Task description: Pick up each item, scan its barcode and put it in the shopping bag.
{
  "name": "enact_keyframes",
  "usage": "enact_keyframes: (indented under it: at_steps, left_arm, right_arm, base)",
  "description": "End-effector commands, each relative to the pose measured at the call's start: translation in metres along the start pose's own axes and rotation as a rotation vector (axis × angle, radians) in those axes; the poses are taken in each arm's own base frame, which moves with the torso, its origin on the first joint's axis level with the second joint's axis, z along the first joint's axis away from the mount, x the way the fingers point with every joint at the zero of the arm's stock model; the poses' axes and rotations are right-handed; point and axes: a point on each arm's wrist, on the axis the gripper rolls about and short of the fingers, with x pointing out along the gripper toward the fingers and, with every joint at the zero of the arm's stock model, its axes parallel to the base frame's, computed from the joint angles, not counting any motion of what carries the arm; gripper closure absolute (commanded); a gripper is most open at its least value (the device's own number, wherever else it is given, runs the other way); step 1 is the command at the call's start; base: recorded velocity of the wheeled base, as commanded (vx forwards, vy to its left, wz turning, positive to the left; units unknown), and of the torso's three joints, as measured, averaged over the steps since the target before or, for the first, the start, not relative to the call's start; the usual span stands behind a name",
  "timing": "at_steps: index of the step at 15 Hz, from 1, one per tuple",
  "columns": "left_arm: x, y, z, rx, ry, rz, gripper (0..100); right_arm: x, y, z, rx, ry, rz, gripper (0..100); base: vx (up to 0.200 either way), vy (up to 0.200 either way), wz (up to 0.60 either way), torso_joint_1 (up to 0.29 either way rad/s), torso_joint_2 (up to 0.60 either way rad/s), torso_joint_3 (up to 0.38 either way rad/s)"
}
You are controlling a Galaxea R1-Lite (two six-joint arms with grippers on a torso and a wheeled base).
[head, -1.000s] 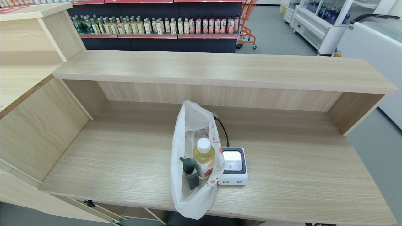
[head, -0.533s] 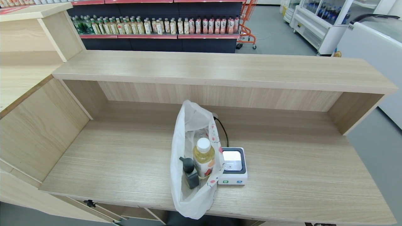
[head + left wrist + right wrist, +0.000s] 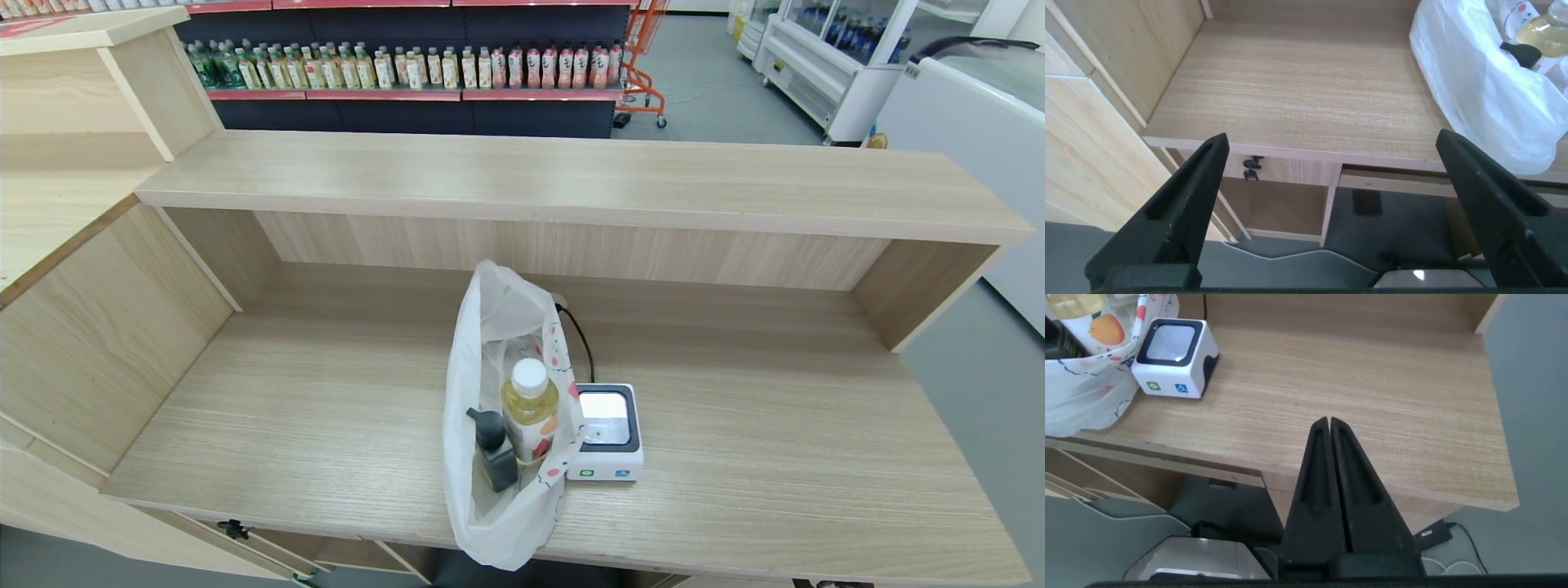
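Observation:
A white plastic shopping bag [image 3: 498,457] stands open on the wooden counter [image 3: 343,416]. Inside it are a bottle of yellow drink with a white cap [image 3: 531,404] and a small dark bottle [image 3: 492,452]. The white barcode scanner [image 3: 606,431] sits just right of the bag, its black cable running back. My left gripper [image 3: 1335,184] is open, held high in front of the counter's near edge, left of the bag [image 3: 1490,77]. My right gripper [image 3: 1328,427] is shut with nothing in it, held off the counter's front edge, right of the scanner [image 3: 1174,358].
A raised wooden ledge [image 3: 571,184] runs along the back of the counter, with side walls at both ends. Drawers [image 3: 1290,175] sit under the front edge. Store shelves of bottles [image 3: 408,65] and freezers [image 3: 939,73] stand beyond.

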Motion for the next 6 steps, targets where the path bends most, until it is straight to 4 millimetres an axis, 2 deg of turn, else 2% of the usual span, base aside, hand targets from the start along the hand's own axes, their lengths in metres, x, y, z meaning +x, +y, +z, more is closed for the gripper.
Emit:
enact_keyframes:
  at_steps: [1, 6]
  left_arm:
    - [0.0000, 0.0000, 0.0000, 0.000, 0.000, 0.000, 0]
    - [0.0000, 0.0000, 0.0000, 0.000, 0.000, 0.000, 0]
  right_arm:
    - [0.0001, 0.0000, 0.0001, 0.000, 0.002, 0.001, 100]
    - [0.0001, 0.0000, 0.0001, 0.000, 0.002, 0.001, 100]
  base:
    - [0.000, 0.000, 0.00, 0.000, 0.00, 0.000]
    - [0.000, 0.000, 0.00, 0.000, 0.00, 0.000]
